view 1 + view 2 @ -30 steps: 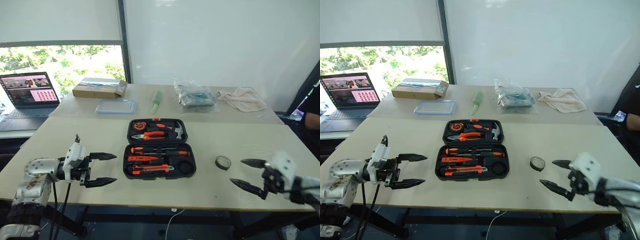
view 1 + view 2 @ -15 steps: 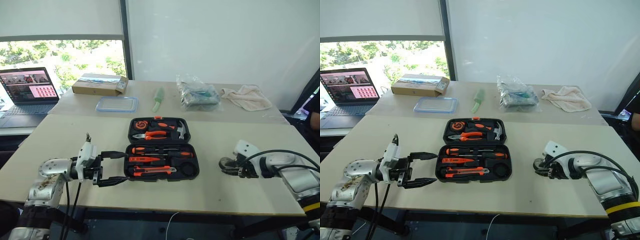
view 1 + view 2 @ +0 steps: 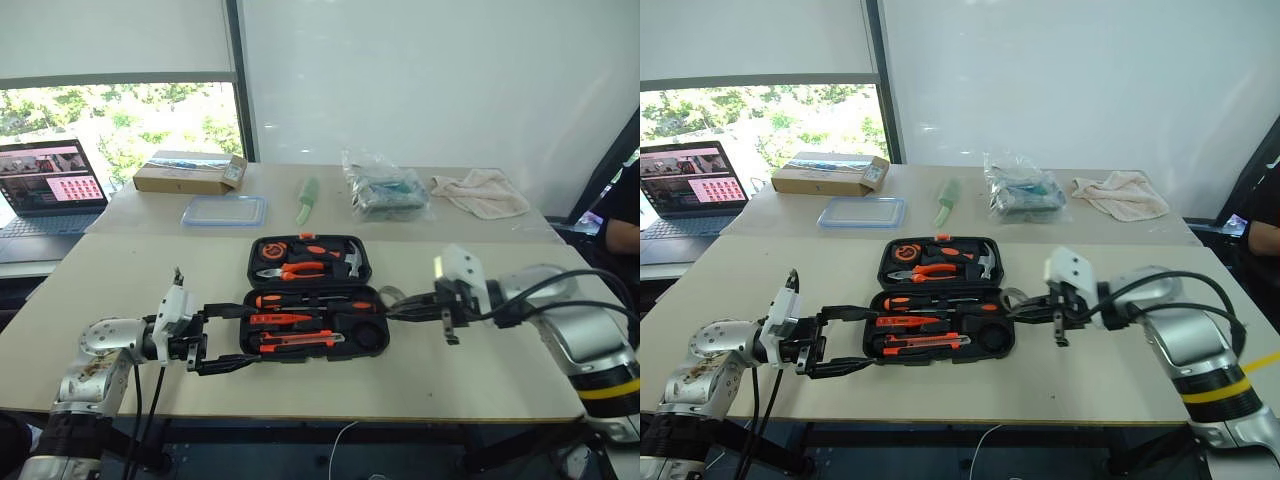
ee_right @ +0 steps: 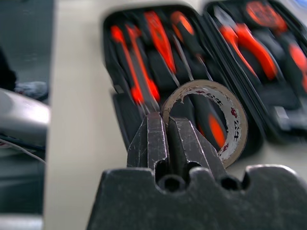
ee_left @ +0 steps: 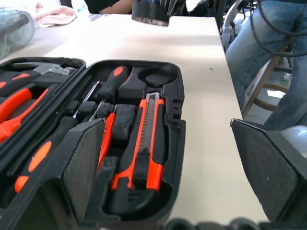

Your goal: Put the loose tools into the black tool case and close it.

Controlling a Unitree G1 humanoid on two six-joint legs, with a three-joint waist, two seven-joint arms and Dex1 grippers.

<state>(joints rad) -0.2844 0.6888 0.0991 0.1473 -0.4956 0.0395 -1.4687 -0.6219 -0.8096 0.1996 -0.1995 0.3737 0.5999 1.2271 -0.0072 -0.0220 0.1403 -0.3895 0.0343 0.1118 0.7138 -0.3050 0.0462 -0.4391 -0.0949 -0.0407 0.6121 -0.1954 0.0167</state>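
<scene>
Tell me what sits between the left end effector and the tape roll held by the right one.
In the left eye view, the open black tool case lies between the left end effector and the tape roll.

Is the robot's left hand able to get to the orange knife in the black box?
Probably yes. The left gripper is open just beside the black tool case, whose lid lies open. The utility knife sits in the nearest slot, with nothing over it. The right gripper, shut on the tape roll, is at the far side.

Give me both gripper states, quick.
Left gripper: open, holding nothing, beside the black tool case.
Right gripper: shut on the tape roll.
</scene>
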